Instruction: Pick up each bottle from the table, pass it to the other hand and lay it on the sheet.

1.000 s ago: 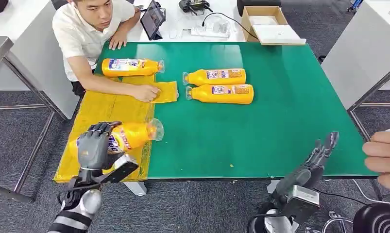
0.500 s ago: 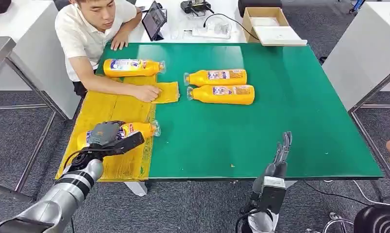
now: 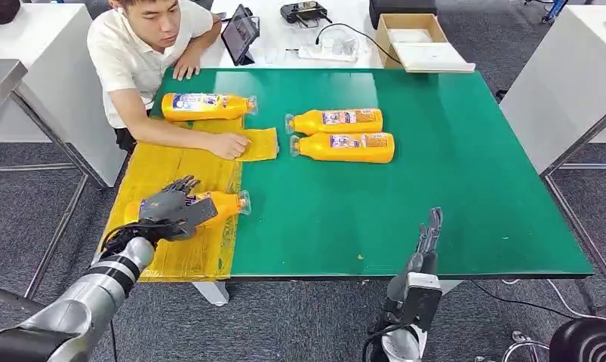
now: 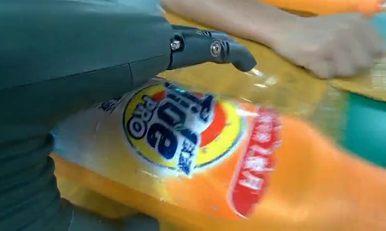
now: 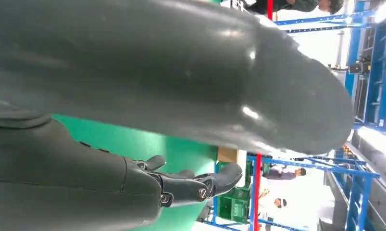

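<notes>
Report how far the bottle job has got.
Done: one bottle lies at the far end of the yellow sheet. In hand: the left hand rests on a second bottle lying on the sheet's near part, fingers spread over it. Left: two bottles lie on the green table. The right hand is empty at the near edge.
</notes>
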Action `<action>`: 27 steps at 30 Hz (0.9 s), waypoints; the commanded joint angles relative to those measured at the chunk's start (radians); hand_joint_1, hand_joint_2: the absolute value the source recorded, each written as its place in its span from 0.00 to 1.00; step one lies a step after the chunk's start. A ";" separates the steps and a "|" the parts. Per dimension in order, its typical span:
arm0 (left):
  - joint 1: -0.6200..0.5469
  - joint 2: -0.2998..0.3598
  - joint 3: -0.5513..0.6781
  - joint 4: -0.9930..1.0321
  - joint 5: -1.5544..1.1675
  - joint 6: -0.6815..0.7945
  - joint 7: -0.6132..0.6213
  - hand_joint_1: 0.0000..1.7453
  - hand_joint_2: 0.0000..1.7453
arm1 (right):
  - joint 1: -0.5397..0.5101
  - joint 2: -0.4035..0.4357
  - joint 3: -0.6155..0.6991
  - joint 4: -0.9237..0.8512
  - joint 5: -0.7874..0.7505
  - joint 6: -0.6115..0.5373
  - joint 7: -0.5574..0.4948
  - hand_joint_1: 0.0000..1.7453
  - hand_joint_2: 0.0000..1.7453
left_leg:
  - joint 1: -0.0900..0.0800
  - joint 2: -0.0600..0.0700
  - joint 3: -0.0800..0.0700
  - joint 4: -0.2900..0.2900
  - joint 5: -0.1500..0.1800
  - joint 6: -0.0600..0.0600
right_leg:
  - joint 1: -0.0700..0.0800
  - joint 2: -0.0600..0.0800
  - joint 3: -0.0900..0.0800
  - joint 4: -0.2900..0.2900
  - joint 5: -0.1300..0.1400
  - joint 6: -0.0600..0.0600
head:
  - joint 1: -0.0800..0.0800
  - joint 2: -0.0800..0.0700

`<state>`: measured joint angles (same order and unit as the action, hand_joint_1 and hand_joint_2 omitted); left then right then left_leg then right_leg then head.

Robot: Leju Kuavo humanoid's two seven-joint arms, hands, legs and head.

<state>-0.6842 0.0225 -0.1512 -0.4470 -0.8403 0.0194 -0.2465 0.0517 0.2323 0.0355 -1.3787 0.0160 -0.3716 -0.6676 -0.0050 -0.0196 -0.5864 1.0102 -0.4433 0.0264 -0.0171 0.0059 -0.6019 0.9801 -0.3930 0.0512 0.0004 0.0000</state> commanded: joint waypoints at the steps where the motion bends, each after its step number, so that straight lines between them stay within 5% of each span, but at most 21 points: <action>1: 0.136 -0.017 0.100 -0.161 0.245 -0.166 -0.184 0.00 1.00 | -0.038 -0.003 -0.026 0.071 0.003 0.006 -0.031 0.00 0.00 | 0.000 0.006 0.004 -0.002 0.000 -0.001 | 0.001 0.004 0.002 -0.003 0.001 -0.002 | 0.000 0.000; 3: 0.188 -0.062 0.099 -0.256 0.277 -0.037 -0.169 0.00 1.00 | -0.031 0.001 -0.040 0.067 -0.001 -0.004 -0.031 0.00 0.00 | 0.000 0.004 0.003 -0.002 0.000 -0.001 | 0.001 0.002 0.003 -0.003 0.001 -0.002 | 0.000 0.000; 9: 0.414 -0.152 0.070 -0.705 0.710 -0.028 -0.279 0.00 1.00 | -0.041 -0.039 0.019 0.047 0.060 -0.081 -0.031 0.00 0.00 | 0.000 0.003 0.001 -0.001 -0.002 -0.001 | 0.001 0.000 0.000 -0.002 -0.001 -0.002 | 0.000 0.000; 15: 0.522 -0.138 -0.076 -1.027 0.760 0.130 -0.369 0.00 1.00 | -0.101 -0.107 0.109 0.119 0.158 -0.142 -0.031 0.00 0.00 | 0.000 0.004 -0.008 0.002 -0.002 -0.001 | 0.001 0.001 -0.008 0.000 -0.001 -0.001 | 0.000 0.000; 16: 0.524 -0.129 -0.092 -1.046 0.722 0.174 -0.384 0.00 1.00 | -0.147 -0.126 0.130 0.232 0.224 -0.136 -0.031 0.00 1.00 | 0.001 0.005 -0.007 0.002 -0.004 -0.001 | 0.001 0.002 -0.007 0.000 -0.002 -0.002 | 0.000 0.000; 21: 0.531 -0.118 -0.114 -1.092 0.702 0.235 -0.415 0.00 1.00 | -0.313 -0.198 0.162 0.515 0.512 -0.218 0.069 0.00 1.00 | 0.001 0.007 -0.010 0.000 -0.001 0.000 | 0.002 0.004 -0.010 -0.003 0.001 -0.001 | 0.000 0.000; 25: 0.554 -0.119 -0.145 -1.140 0.692 0.260 -0.426 0.00 1.00 | -0.498 -0.274 0.202 0.799 0.806 -0.266 0.314 0.00 1.00 | 0.000 0.008 -0.008 0.000 -0.001 0.000 | 0.001 0.004 -0.009 -0.003 0.002 -0.001 | 0.000 0.000; 27: 0.558 -0.117 -0.162 -1.146 0.689 0.266 -0.428 0.00 1.00 | -0.542 -0.295 0.201 0.846 0.864 -0.272 0.346 0.00 1.00 | 0.001 0.007 -0.008 0.000 -0.001 0.000 | 0.001 0.004 -0.009 -0.003 0.002 -0.001 | 0.000 0.000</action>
<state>-0.1522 -0.1163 -0.2326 -1.4995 -0.1449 0.2692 -0.6603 -0.2156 0.0676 0.1571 -0.9994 0.6943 -0.6157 -0.4771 -0.0057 -0.0173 -0.5986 1.0107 -0.4430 0.0281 -0.0176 0.0062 -0.6138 0.9795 -0.3920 0.0519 0.0000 0.0000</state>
